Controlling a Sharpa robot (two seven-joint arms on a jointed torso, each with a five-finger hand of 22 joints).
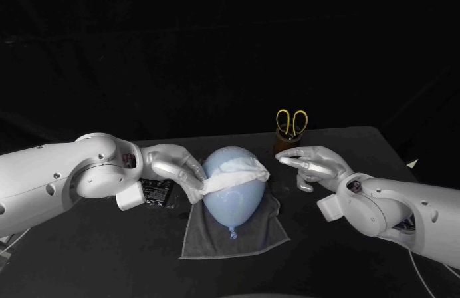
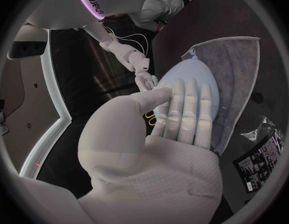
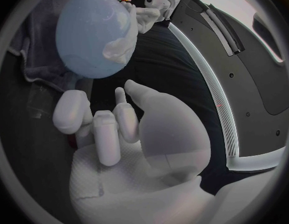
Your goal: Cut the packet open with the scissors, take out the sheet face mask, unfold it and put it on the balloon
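the mask point(image 1: 234, 176) is out of its packet and lies as a white band across the upper half of the balloon point(image 1: 230, 198), in the middle of the frame. it looks crumpled and bunched rather than spread. folds gather toward its right end, and most of the pale blue skin below it is bare. the balloon lies on its side, knot toward the bottom of the frame, on a grey towel point(image 1: 251, 239).

my left hand point(image 1: 177, 168), coming in from the left, has its fingers point(image 2: 184, 112) stretched out side by side and laid flat on the balloon's left flank, at the mask's left end. they press rather than pinch, as far as i can tell; the mask edge beneath them is hidden. my right hand point(image 1: 307, 163), right of centre, is just beside the mask's right end and apart from it, its fingers point(image 3: 107, 134) curled in loosely with nothing in them.

the dark packet point(image 1: 156, 190) lies on the table point(image 1: 106, 251) just below my left hand, left of centre. the yellow-handled scissors point(image 1: 292, 121) stand in a brown holder point(image 1: 286, 140) above my right hand.

so i judge the cutting and taking out done, and the placing begun. what's left is to open the mask out and smooth it down over the balloon.
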